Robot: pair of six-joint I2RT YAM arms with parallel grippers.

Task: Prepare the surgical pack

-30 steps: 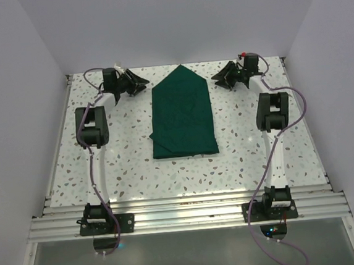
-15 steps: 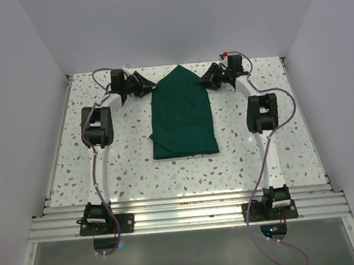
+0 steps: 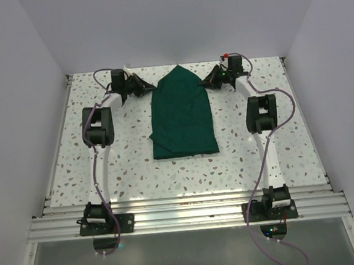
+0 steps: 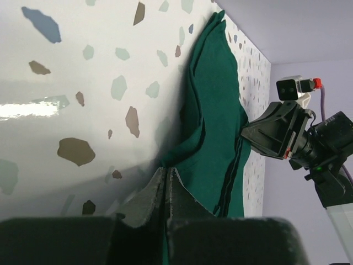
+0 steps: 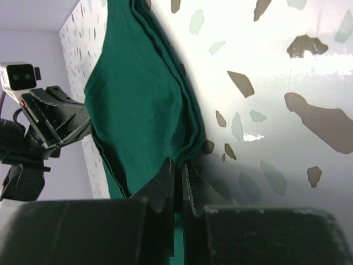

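Tabletop (image 3: pixel 131 170): wrist and top views show pincers (image 4: pixel 167 176) (image 5: pixel 177 170) pinching drape (image 3: pixel 182 119).

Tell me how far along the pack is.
Done: the surgical pack lies folded into a long strip, far end tapered to a point. In hand: left gripper and right gripper each shut on its far edges. Left: likely more folds; it is not yet a compact bundle.

Matt green cloth surgical pack (image 3: pixel 182 116), glossy speckled table (image 3: pixel 130 167); ribbed metal rail (image 3: pixel 184 215)
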